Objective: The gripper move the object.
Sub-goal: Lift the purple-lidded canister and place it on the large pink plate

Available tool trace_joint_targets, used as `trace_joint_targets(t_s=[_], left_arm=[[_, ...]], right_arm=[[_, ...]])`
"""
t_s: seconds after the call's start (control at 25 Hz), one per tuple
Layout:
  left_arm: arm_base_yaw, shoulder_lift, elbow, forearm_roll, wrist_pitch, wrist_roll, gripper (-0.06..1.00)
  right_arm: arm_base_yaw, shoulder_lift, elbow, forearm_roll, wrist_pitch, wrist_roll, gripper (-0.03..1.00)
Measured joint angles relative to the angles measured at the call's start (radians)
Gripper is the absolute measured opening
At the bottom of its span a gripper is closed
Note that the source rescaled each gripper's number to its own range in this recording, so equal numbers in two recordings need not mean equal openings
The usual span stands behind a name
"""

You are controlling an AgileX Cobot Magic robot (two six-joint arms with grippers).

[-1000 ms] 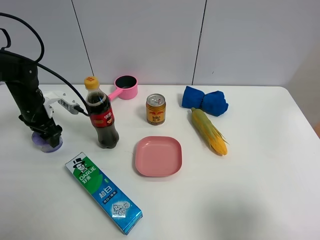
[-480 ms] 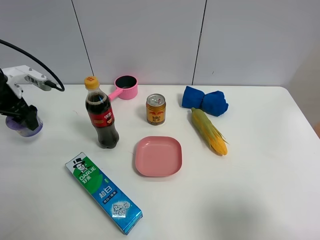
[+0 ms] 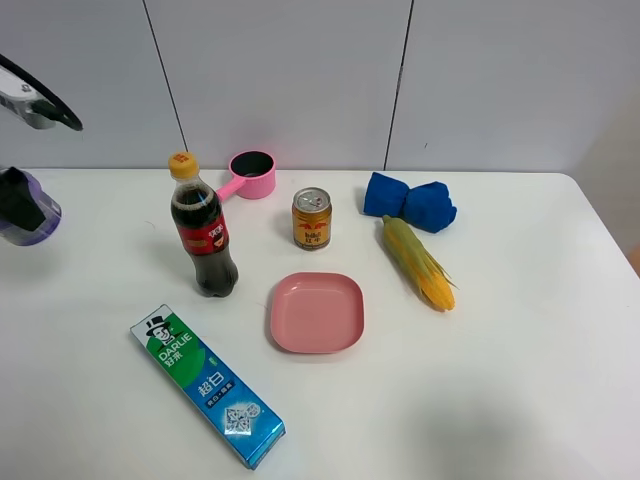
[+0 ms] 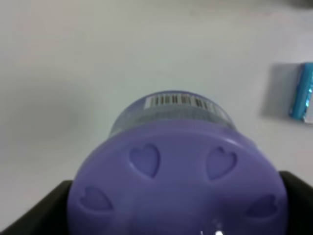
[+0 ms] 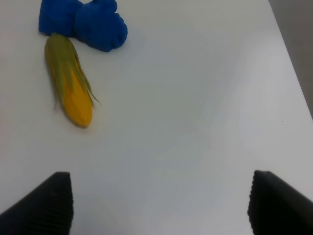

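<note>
Your left fingers (image 4: 29, 215) clamp the lavender container (image 4: 181, 116), with the tabletop (image 4: 73, 63) below them. Swing fast and the round lid (image 4: 176, 171) between them may slip.

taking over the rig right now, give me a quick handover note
Left gripper: shut on the purple container, at the far left edge of the high view, apparently held off the table.
Right gripper: open and empty, over bare table near the corn and blue cloth.
Done: container grasped and lifted.
Left: carry it over, set it down, release. The pictures do not show where it should go.
</note>
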Motion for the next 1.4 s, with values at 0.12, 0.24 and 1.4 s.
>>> trace_joint_targets(t_s=[0.12, 0.24, 1.4], left_arm=[[-0.001, -0.085, 0.000, -0.002, 0.080, -0.044, 0.02], [-0.029, -0.166, 0.000, 0.000, 0.118, -0.086, 0.02], [-1.141, 0.000, -0.116, 0.067, 0.111, -0.454, 0.02]], right_arm=[[0.000, 0.000, 0.000, 0.000, 0.000, 0.000, 1.00], [0.000, 0.000, 0.000, 0.000, 0.000, 0.000, 1.00], [0.000, 0.000, 0.000, 0.000, 0.000, 0.000, 1.00]])
